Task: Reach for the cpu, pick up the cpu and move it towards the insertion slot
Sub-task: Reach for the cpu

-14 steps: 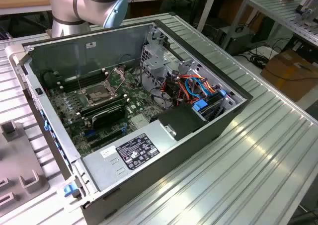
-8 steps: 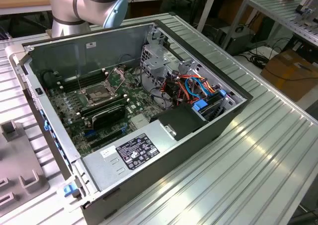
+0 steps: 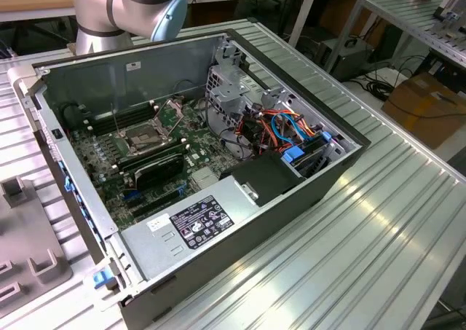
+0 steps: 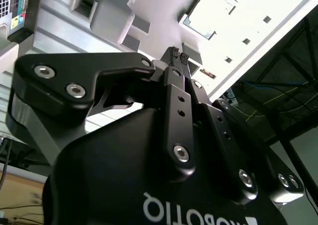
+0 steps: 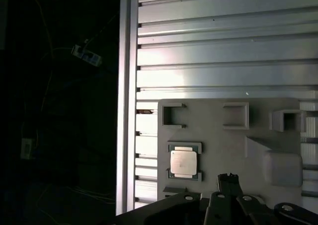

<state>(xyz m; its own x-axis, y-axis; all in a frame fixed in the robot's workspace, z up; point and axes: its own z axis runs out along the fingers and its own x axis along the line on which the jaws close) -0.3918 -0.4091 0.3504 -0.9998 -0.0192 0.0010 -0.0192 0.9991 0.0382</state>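
Observation:
The cpu [image 5: 183, 162], a small square chip with a pale metal face, lies flat in a recess of a grey holder plate [image 5: 218, 135] on the ribbed metal table. In the second wrist view the cpu [image 4: 207, 17] lies beyond the fingertips. My gripper [image 5: 229, 177] hovers beside the chip, apart from it. In the second wrist view my gripper [image 4: 178, 54] is shut, pads together, with nothing between them. The insertion slot [image 3: 145, 136], a shiny framed socket with a dark centre, sits on the motherboard inside the open computer case [image 3: 291, 191].
The arm's grey and blue joint [image 3: 131, 6] stands behind the case. The holder plate [image 3: 29, 257] has raised blocks and lies at the exterior view's left. Inside the case are a drive cage [image 3: 233, 89], cables [image 3: 284, 130] and a power supply [image 3: 196, 224]. A table edge [image 5: 128, 96] borders dark floor.

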